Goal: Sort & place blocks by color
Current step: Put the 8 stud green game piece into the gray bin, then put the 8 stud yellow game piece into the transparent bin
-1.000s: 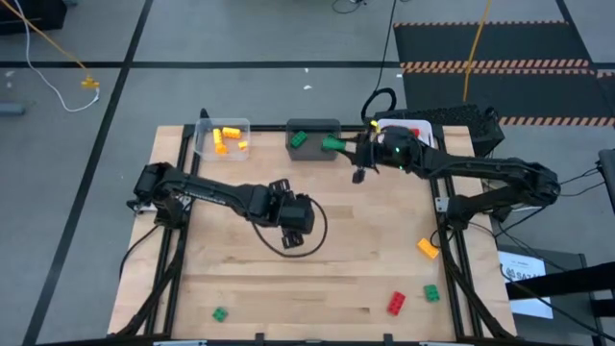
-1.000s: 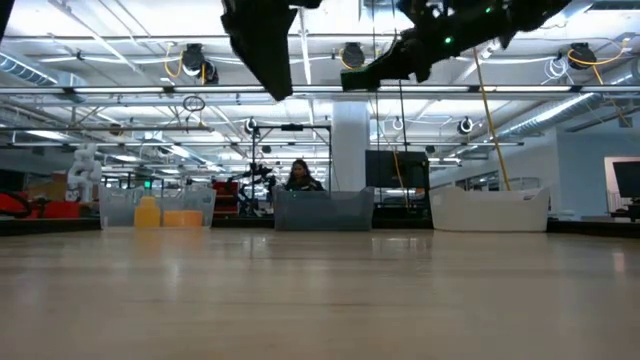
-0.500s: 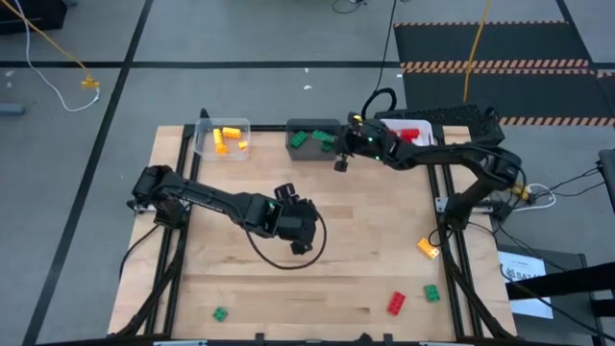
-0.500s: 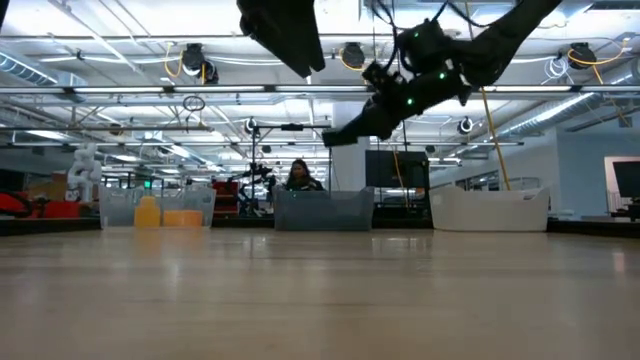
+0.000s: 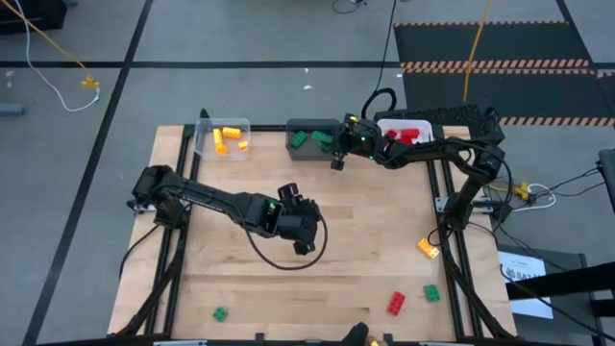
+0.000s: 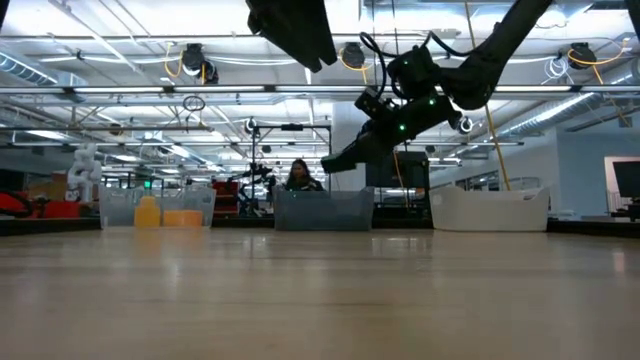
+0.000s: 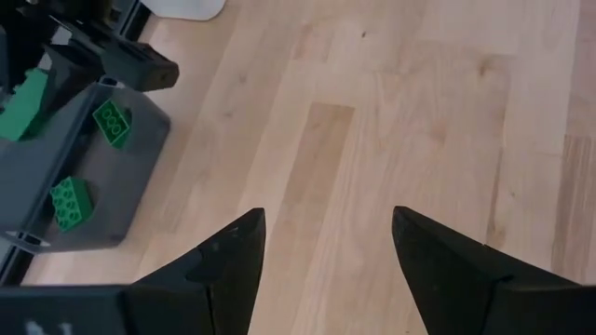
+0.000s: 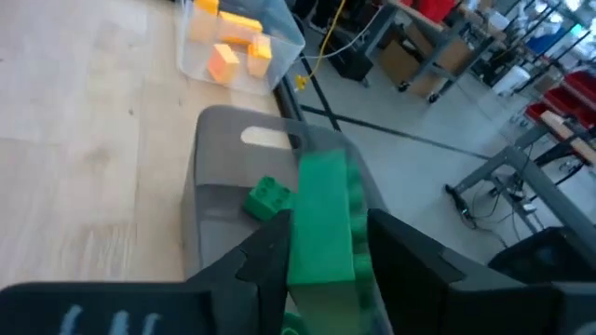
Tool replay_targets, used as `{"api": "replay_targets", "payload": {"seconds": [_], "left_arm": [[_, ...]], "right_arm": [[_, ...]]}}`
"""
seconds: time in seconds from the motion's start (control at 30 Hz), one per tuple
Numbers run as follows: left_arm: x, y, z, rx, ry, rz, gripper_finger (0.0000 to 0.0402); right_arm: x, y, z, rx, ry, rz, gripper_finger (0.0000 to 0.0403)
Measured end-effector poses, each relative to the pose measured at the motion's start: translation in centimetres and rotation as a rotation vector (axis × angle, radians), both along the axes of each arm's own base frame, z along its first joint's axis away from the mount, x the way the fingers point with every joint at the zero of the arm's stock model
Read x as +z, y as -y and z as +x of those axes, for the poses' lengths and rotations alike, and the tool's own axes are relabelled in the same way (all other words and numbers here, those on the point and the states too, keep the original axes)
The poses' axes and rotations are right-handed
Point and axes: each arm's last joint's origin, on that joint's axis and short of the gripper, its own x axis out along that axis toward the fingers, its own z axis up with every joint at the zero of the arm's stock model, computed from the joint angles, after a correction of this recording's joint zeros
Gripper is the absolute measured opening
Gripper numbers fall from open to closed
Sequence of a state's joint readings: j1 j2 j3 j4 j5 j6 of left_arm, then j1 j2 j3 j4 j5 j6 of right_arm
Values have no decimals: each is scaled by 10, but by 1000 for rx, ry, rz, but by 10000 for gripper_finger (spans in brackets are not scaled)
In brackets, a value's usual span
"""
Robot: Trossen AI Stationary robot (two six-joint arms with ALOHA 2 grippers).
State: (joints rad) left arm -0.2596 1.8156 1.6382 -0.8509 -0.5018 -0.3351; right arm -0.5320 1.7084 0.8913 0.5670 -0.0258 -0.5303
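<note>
Right wrist view: right claw [image 8: 321,247] over the dark grey bin [image 8: 219,177], long green brick [image 8: 323,219] between its fingers, probably mid-release to join the greens there. Left claw [image 7: 326,247] apart, empty, near that bin.

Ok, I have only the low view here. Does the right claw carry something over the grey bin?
Observer: Yes, a long green brick is at the right claw, above the dark grey bin.
Operator: Is the bin empty?
Observer: No, two small green bricks lie inside.
Operator: And the left claw?
Observer: The left claw is open, nothing in it, over the bare middle of the table.
</note>
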Motion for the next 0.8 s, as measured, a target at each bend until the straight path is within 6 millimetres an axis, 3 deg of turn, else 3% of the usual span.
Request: {"api": "replay_targets", "payload": {"seconds": [0.37,0.47,0.63,0.8], "left_arm": [[0,1,-1,-4,-5,1,237],[-5,1,-2,2,-14,-1,237],[-21,0,-7,6,-78,12,237],[-28,-3,-8,9,-100,25,237]], "right_arm": [[5,4,-2,-129,74,33,196],[16,-1,-5,-186,83,44,209],[53,-25,-24,-179,61,85,214],[80,-65,-57,-118,-90,156,211]]}}
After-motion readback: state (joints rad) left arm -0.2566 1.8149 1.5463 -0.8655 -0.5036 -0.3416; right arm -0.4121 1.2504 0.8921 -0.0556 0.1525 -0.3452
